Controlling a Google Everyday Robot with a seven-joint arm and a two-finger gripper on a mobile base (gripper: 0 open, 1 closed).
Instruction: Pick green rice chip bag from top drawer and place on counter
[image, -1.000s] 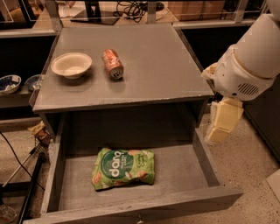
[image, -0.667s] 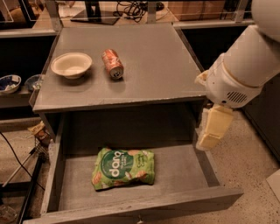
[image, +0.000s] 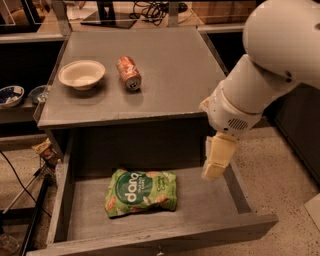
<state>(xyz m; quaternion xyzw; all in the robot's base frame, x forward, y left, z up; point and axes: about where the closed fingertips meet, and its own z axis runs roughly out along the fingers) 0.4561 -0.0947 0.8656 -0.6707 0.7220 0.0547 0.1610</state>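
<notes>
My tool (image: 216, 159), fully open, is hanging over the top drawer (image: 210, 202); I am judging the green rice chip bag (image: 141, 192) light, crinkly: pinch mid-body.

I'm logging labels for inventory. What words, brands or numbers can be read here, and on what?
"dang": white lettering on the green rice chip bag in the top drawer.
Smaller print on that bag: too blurred to read.
The soda can on the counter: markings too blurred to read.
The gripper, hanging above the drawer's right side: no text seen.
</notes>
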